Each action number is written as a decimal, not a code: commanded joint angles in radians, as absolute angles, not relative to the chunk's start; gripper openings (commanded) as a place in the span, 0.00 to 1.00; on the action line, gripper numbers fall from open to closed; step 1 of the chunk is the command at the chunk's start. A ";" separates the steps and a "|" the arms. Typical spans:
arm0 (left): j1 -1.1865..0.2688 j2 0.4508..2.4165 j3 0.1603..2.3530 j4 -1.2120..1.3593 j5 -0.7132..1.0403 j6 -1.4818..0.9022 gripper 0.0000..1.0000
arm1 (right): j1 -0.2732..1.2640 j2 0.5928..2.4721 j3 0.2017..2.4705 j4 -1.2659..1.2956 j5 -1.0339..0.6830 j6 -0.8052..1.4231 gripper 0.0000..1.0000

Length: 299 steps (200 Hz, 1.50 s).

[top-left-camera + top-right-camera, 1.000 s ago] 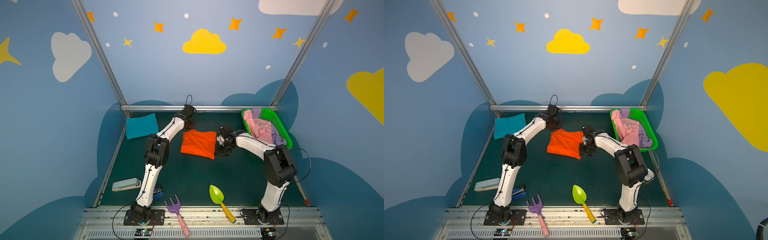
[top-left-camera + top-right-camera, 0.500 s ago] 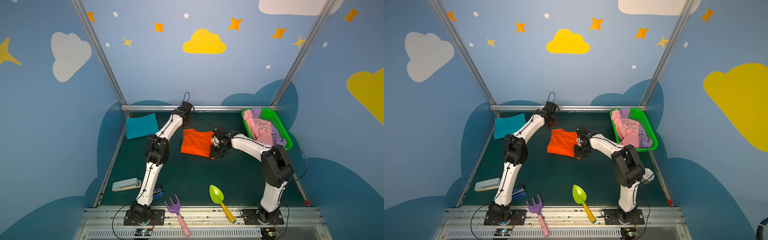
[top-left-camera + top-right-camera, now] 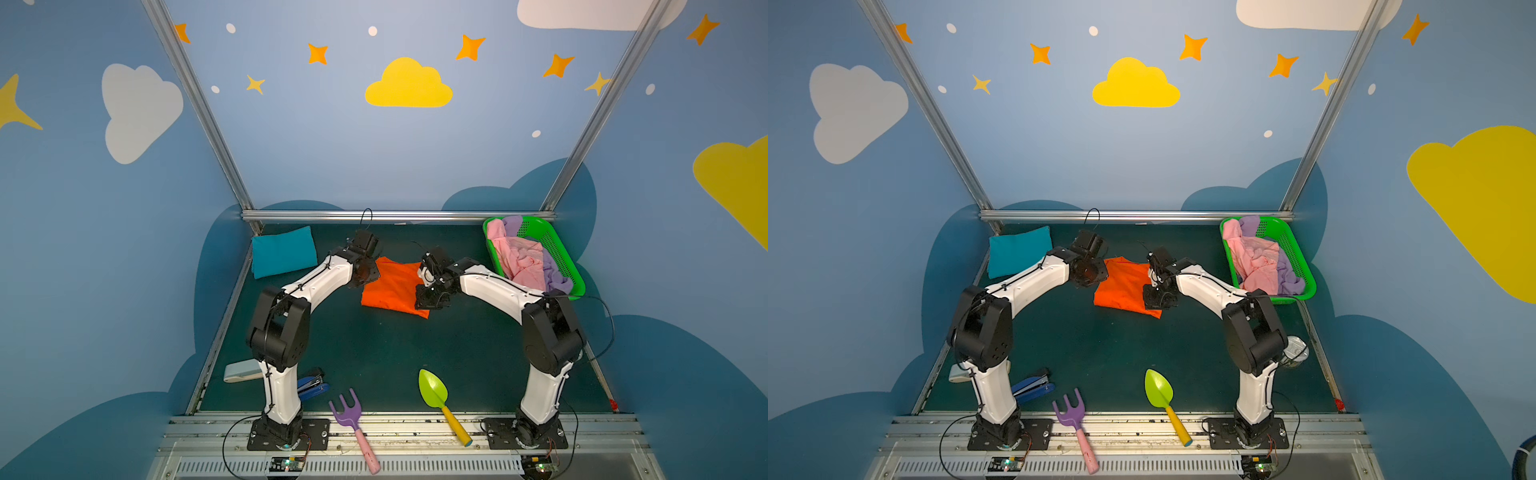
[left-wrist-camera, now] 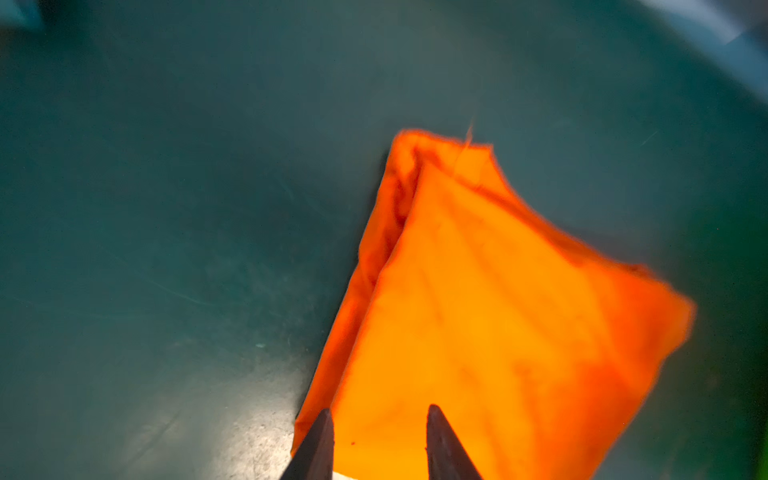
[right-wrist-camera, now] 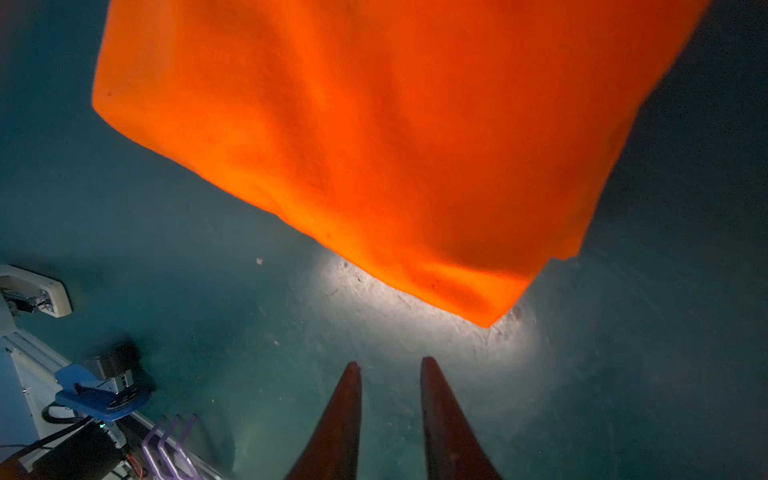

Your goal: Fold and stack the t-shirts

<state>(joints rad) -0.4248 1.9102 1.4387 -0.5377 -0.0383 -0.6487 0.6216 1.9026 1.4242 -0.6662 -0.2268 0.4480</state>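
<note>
A folded orange t-shirt [image 3: 390, 286] [image 3: 1121, 286] lies mid-table. At the back left rests a folded teal t-shirt [image 3: 282, 251] [image 3: 1018, 249]. Pink [image 3: 521, 259] and lilac [image 3: 555, 274] t-shirts lie crumpled in the green basket [image 3: 559, 249]. My left gripper [image 4: 379, 415] hovers open over the orange t-shirt's [image 4: 498, 311] left edge, holding nothing. My right gripper [image 5: 390, 363] is open by a narrow gap over bare mat, just off a corner of the orange t-shirt [image 5: 395, 137]. In both top views the grippers [image 3: 365, 274] [image 3: 430, 297] flank this shirt.
Along the front edge lie a purple toy rake [image 3: 353, 419], a green toy shovel [image 3: 436, 395], a blue stapler [image 3: 311, 386] and a white device [image 3: 241, 371]. A silver roll [image 3: 1293, 353] sits behind the right arm. The metal back rail [image 3: 395, 215] bounds the table.
The left gripper opened, let go of the orange shirt's back corner and drew back toward the front. The right gripper shifted left along the shirt's right edge, its jaws narrowing.
</note>
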 commanded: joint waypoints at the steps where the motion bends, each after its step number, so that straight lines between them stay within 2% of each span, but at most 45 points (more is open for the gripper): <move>1: -0.437 1.939 1.381 -0.465 0.004 -0.688 0.35 | 0.618 1.967 1.440 -0.631 -0.254 0.459 0.23; 55: -0.446 1.974 1.208 -0.434 -0.005 -0.707 0.19 | 0.542 2.032 1.383 -0.609 -0.308 0.483 0.20; 88: -0.475 1.936 1.118 -0.440 -0.003 -0.726 0.11 | 0.517 2.005 1.334 -0.636 -0.246 0.480 0.19; 154: -0.736 1.859 1.088 -0.497 0.060 -0.794 0.09 | 0.426 1.812 1.220 -0.698 -0.121 0.445 0.20; 187: -0.827 1.824 1.168 -0.604 0.023 -0.788 0.15 | 0.405 1.696 1.239 -0.741 -0.031 0.423 0.23; 223: -0.785 1.742 1.268 -0.743 -0.104 -0.728 0.25 | 0.394 1.672 1.290 -0.774 0.014 0.390 0.26; 254: -0.730 1.718 1.370 -0.770 -0.123 -0.694 0.37 | 0.382 1.717 1.290 -0.748 -0.027 0.370 0.28; 299: -0.724 1.854 1.436 -0.775 -0.068 -0.707 0.43 | 0.380 1.837 1.275 -0.666 -0.166 0.373 0.26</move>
<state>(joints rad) -0.7197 1.7599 1.4338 -0.7124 -0.0830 -0.7109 0.3794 1.7821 1.2808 -0.7071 -0.0803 0.3805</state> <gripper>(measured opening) 0.419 0.261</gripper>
